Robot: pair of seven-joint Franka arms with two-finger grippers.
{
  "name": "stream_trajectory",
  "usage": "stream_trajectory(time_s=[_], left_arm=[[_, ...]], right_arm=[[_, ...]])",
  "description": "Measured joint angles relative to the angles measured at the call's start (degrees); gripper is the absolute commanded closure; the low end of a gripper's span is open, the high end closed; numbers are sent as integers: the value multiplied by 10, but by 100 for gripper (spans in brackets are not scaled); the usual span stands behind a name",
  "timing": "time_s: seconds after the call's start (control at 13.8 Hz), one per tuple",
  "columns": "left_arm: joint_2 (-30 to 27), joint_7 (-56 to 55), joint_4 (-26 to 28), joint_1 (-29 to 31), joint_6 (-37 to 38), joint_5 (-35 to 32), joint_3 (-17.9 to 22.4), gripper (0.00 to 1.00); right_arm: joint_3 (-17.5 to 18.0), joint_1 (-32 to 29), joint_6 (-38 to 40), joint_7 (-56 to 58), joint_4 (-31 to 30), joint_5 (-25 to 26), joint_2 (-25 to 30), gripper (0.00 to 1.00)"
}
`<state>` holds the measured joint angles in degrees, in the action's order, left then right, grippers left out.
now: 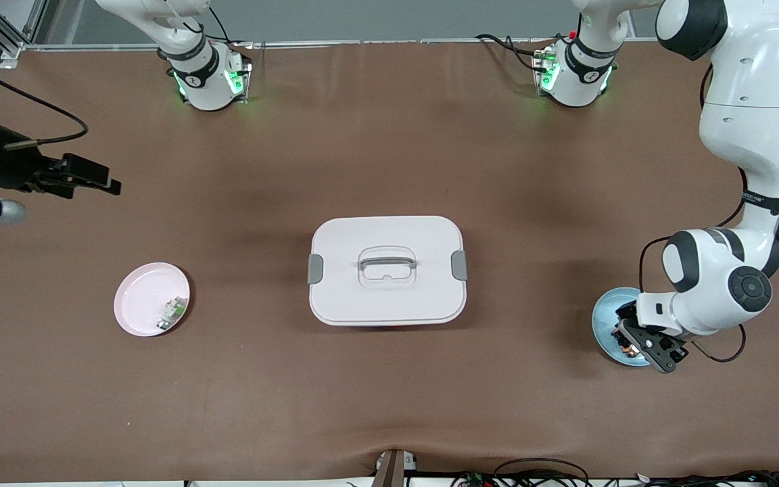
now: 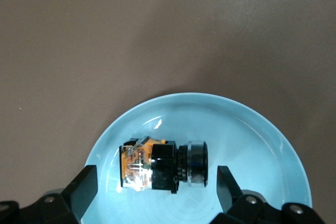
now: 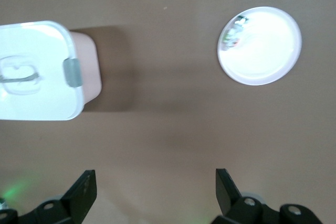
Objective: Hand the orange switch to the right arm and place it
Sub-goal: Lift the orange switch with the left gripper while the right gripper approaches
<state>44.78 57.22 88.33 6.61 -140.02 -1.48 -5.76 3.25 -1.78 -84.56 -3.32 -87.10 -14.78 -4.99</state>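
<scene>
Orange switch (image 2: 163, 163) on blue plate (image 2: 262, 129) (untouched), between left gripper's (image 2: 157, 190) wide jaws.

Orange switch (image 1: 626, 349): front view, mostly hidden under left gripper (image 1: 641, 343).
Blue plate (image 1: 607, 310): partly covered by left arm; cut by the frame edge in left wrist view.
Right gripper (image 1: 100, 178): arm cut by the frame edge.
Part on pink plate (image 1: 134, 297): too small to identify.
Box (image 3: 37, 72): cut off in right wrist view.
</scene>
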Motion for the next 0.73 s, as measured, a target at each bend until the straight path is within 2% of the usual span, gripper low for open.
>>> stream_trajectory(time_s=[0.15, 0.36, 0.73], left_arm=[[1, 0, -1, 0, -1, 0, 0, 0], [2, 0, -1, -2, -1, 0, -1, 0], [9, 0, -1, -4, -1, 0, -1, 0]], right_arm=[[0, 5, -10, -4, -15, -45, -1, 0], [1, 11, -54, -4, -50, -84, -2, 0], [2, 51, -125, -32, -107, -105, 5, 0]])
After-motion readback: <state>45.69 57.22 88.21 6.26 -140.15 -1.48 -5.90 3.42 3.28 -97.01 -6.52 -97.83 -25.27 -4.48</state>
